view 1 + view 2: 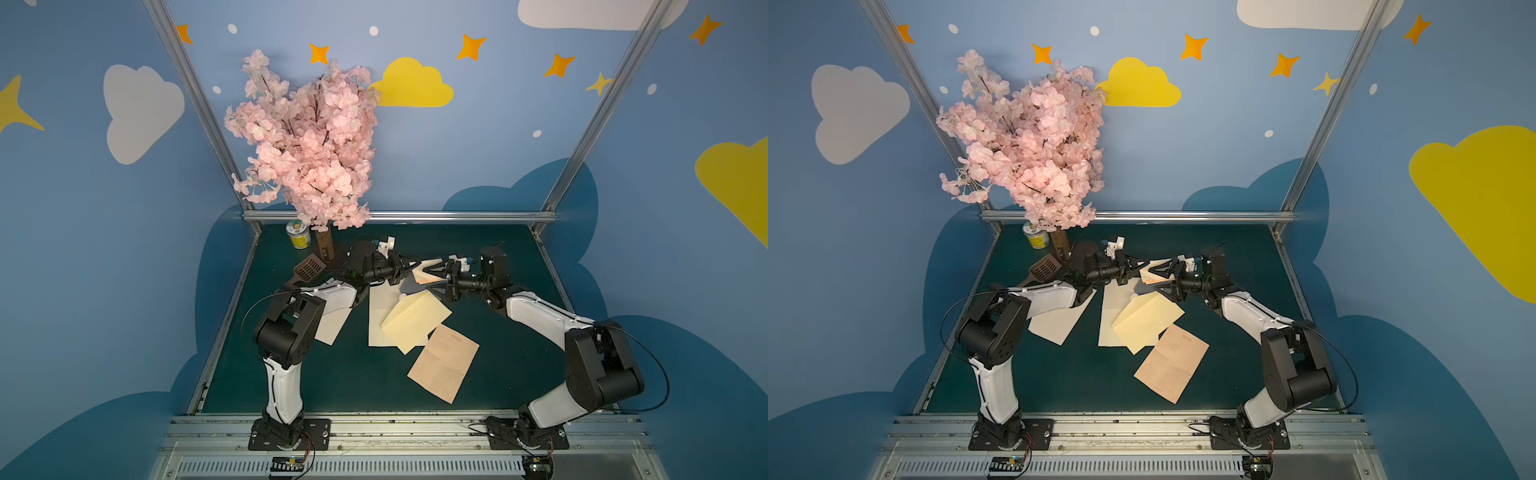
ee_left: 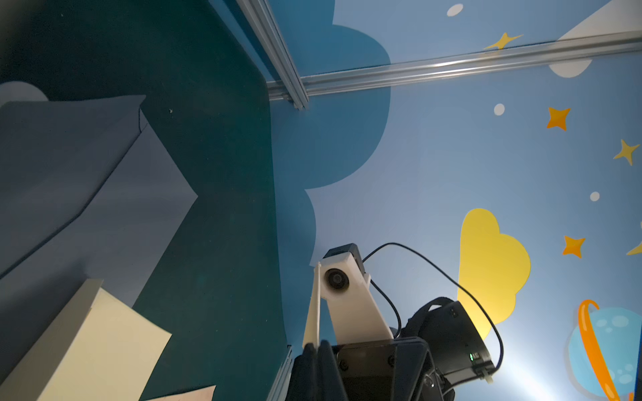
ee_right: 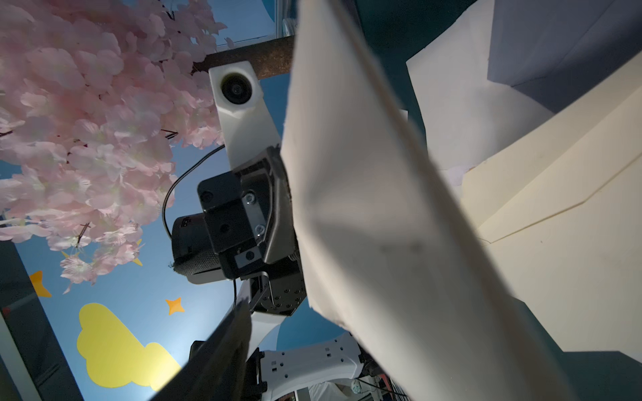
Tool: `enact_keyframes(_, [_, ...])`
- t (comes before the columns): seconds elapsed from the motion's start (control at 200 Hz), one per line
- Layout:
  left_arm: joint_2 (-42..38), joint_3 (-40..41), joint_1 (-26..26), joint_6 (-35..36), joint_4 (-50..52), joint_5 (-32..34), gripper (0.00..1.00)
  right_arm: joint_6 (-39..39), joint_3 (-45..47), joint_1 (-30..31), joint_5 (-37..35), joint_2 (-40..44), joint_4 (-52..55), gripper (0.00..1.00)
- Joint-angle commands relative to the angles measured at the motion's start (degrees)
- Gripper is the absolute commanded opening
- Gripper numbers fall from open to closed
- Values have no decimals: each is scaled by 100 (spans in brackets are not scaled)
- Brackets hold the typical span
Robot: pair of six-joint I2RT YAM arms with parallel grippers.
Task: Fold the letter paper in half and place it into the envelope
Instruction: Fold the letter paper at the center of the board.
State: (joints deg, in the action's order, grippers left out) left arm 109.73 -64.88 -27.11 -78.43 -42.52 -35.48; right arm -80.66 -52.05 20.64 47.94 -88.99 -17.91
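Shells: your left arm [image 1: 282,390] and right arm [image 1: 540,311] wear white link covers.
Joints: rounded black housings [image 1: 286,332].
Cables: thin black loops [image 2: 425,259].
Bases: black screwed plates [image 1: 320,432].
Cameras: white mounts [image 2: 342,302], round dark lenses.
Pincers: your left pincer [image 1: 417,264] and right pincer [image 1: 428,281] have black tapered fingers.

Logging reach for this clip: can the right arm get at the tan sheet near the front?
Probably yes: the tan sheet lies flat with nothing on it, and the right gripper is open.

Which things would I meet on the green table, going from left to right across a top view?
Yellow can → white sheet partly under the left arm → cream envelope → tan creased sheet. Left out because they overlap others: the spatula, the tree trunk, the large white sheet.
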Motion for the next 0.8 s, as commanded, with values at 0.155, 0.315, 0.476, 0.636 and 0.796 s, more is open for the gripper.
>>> enact_keyframes(0.155, [-942, 729, -366, -163, -297, 2013, 2, -425, 36, 36, -920, 304, -729, 42])
enact_keyframes(0.315, [-1207, 1009, -508, -69, -365, 2474, 3, -473, -9, 52, -975, 218, -782, 25])
enact_keyframes(0.476, [-1263, 1195, -643, -71, -634, 2722, 3, -512, 11, 128, -1082, 213, -874, 16])
enact_keyframes(0.636, [-1275, 1410, -808, -148, -999, 3183, 2, -590, 9, 213, -1180, 215, -925, 24])
enact_keyframes(0.796, [-1189, 1454, -867, -258, -1196, 3388, 3, -550, 96, 333, -1382, 353, -837, 23])
